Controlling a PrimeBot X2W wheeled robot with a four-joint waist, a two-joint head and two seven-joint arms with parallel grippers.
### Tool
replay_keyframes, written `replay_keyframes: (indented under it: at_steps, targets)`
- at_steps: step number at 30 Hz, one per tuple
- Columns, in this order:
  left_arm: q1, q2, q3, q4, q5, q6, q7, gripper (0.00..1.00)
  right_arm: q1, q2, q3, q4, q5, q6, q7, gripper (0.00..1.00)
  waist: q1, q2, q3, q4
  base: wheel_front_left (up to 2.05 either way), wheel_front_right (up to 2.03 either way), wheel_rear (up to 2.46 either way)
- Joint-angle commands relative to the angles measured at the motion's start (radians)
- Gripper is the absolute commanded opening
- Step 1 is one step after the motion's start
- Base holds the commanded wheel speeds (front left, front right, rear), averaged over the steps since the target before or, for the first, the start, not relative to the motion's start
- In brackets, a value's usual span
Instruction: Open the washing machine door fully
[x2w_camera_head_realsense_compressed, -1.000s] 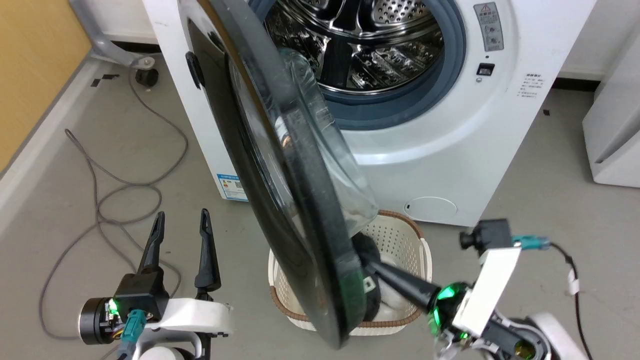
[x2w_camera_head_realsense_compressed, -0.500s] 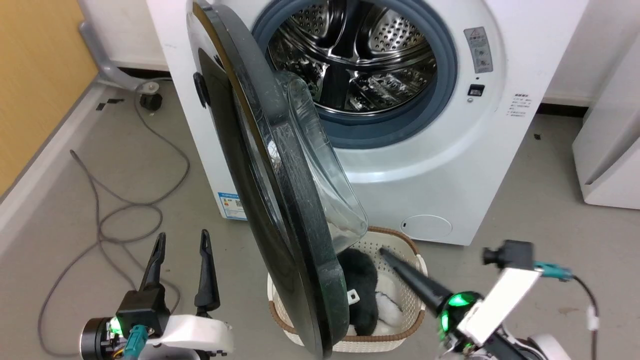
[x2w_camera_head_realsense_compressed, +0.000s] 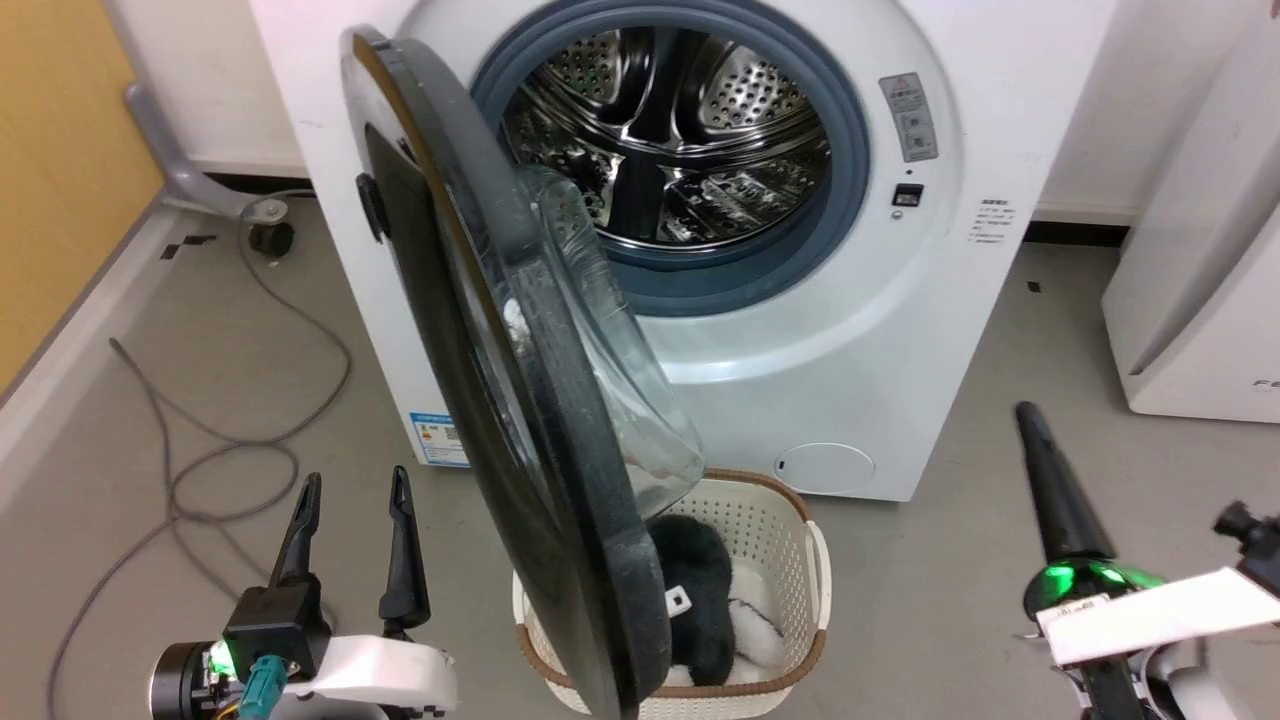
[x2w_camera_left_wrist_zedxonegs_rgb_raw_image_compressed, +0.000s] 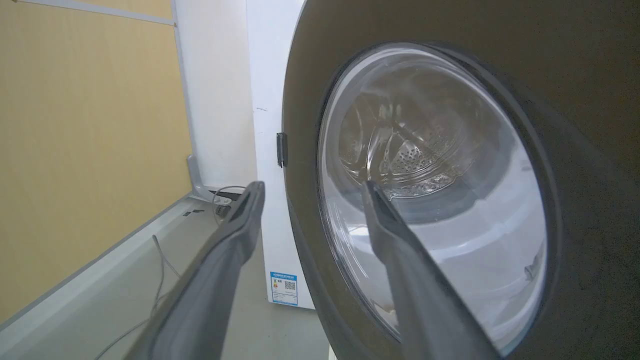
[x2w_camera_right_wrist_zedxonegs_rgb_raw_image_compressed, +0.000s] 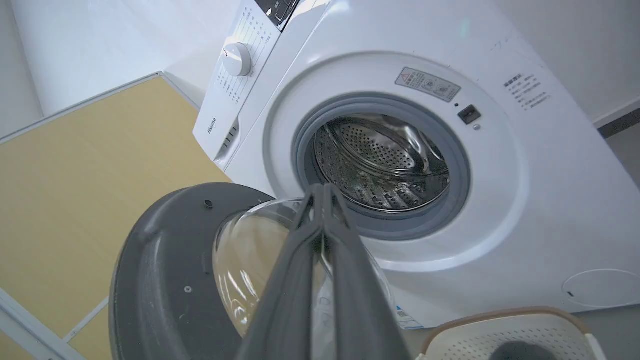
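Black glossy round washing machine door (x2w_camera_head_realsense_compressed: 520, 400), swung well out from the big white front-loading washing machine (x2w_camera_head_realsense_compressed: 850, 330).

Hangs from the left edge of the machine's front, turned nearly edge-on in the head view, clear glass bowl facing the open perforated steel drum (x2w_camera_head_realsense_compressed: 660, 150), lower rim over the white perforated laundry basket (x2w_camera_head_realsense_compressed: 800, 520) on the grey floor (x2w_camera_head_realsense_compressed: 950, 560) by the front's bottom edge. Judged mostly done: unlatched and standing about square to the front, with only a last swing toward the machine's left side probably remaining. Places the left gripper (x2w_camera_head_realsense_compressed: 356, 478) near the door's outer face, fingers apart and empty; the right gripper (x2w_camera_head_realsense_compressed: 1030, 420) well clear of the door's free edge, fingers pressed together on nothing.
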Motion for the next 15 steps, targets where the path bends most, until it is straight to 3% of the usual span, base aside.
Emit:
replay_keyframes:
  at_steps: [1, 4, 11, 15]
  targets:
    - [0.021, 0.001, 0.002, 0.000, 0.009, -0.005, -0.005, 1.00, 0.016, -0.009, -0.009, 0.015, -0.066, 0.001, -0.028, 0.00, 0.0001, 0.0000, -0.004, -0.007, 0.00, 0.00, 0.00]
    - [0.029, 0.001, 0.010, -0.004, 0.009, -0.002, -0.005, 1.00, 0.024, 0.013, -0.079, 0.022, -0.228, 0.001, -0.042, 0.00, 0.0001, 0.0000, -0.010, -0.021, 0.00, 0.00, 0.00]
    - [0.053, 0.001, 0.022, -0.015, 0.007, 0.004, -0.005, 1.00, 0.084, 0.138, -0.262, -0.053, -0.740, 0.001, -0.044, 0.00, 0.0001, 0.0000, -0.013, -0.061, 0.00, 0.00, 0.00]
    - [0.051, 0.001, 0.026, -0.016, 0.007, 0.004, -0.005, 1.00, 0.113, 0.180, -0.299, -0.069, -0.900, 0.001, -0.044, 0.00, 0.0001, 0.0000, -0.010, -0.075, 0.00, 0.00, 0.00]
